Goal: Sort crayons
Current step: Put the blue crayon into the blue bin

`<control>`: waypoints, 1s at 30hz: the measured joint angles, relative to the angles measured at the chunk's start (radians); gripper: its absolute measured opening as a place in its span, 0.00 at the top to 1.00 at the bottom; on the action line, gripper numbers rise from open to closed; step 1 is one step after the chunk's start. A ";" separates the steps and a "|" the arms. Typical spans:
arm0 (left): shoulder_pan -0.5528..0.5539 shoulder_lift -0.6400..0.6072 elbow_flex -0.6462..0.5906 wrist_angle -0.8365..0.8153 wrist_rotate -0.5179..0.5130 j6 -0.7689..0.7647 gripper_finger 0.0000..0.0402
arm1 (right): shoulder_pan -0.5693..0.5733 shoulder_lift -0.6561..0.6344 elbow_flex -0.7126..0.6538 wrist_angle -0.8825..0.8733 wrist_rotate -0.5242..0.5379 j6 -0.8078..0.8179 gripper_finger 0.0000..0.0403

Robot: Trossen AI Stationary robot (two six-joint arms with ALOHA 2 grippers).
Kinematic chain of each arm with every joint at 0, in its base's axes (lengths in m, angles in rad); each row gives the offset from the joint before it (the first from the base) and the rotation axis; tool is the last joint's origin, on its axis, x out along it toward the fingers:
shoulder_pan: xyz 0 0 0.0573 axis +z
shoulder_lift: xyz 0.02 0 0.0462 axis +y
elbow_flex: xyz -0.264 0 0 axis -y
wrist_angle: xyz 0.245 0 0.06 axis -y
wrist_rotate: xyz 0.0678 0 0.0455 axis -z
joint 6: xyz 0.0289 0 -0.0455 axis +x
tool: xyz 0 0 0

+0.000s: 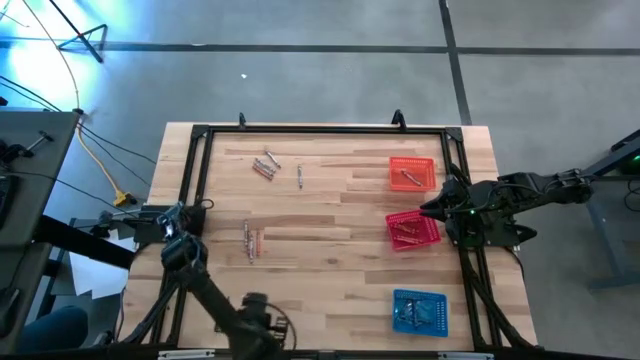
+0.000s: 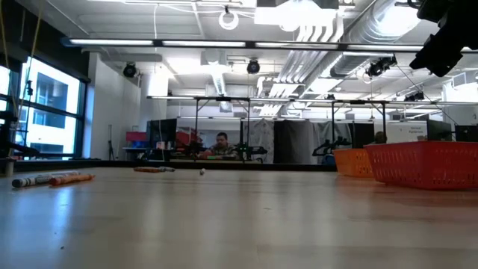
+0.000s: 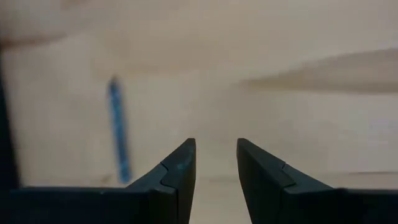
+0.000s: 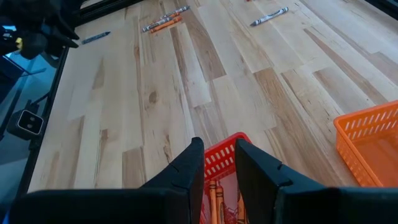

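Note:
Loose crayons lie on the wooden table in three spots: a far-left cluster (image 1: 265, 166), a single grey one (image 1: 299, 176) and a few at mid-left (image 1: 250, 241). A blue crayon (image 3: 118, 137) lies flat near the table's left edge, just beside my left gripper (image 3: 216, 146), which points down over bare wood and is open with nothing between its fingers. My right gripper (image 4: 217, 149) hovers open above the far rim of the red basket (image 4: 221, 149), at the table's right side (image 1: 432, 208). The red basket holds several orange crayons (image 4: 214, 194).
An orange basket (image 1: 411, 172) with one crayon stands at the far right, and a blue basket (image 1: 420, 311) with crayons at the near right. A black frame (image 1: 200, 150) runs along the table's edges. The middle of the table is bare wood.

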State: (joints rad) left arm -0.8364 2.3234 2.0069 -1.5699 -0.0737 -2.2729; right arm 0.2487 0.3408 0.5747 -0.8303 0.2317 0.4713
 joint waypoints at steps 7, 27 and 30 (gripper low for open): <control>-0.062 0.000 -0.042 0.000 0.181 -0.078 0.73 | 0.000 0.000 0.000 0.000 0.000 0.000 0.79; -0.122 -0.206 -0.423 0.201 0.176 -0.097 0.73 | 0.000 0.000 0.000 0.000 0.000 0.000 0.79; -0.116 -0.240 -0.500 0.291 0.172 -0.090 0.73 | 0.000 0.000 0.000 0.000 0.000 0.000 0.79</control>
State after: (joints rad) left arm -0.9527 2.0830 1.5070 -1.2789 0.0985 -2.3627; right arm 0.2487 0.3408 0.5747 -0.8303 0.2321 0.4713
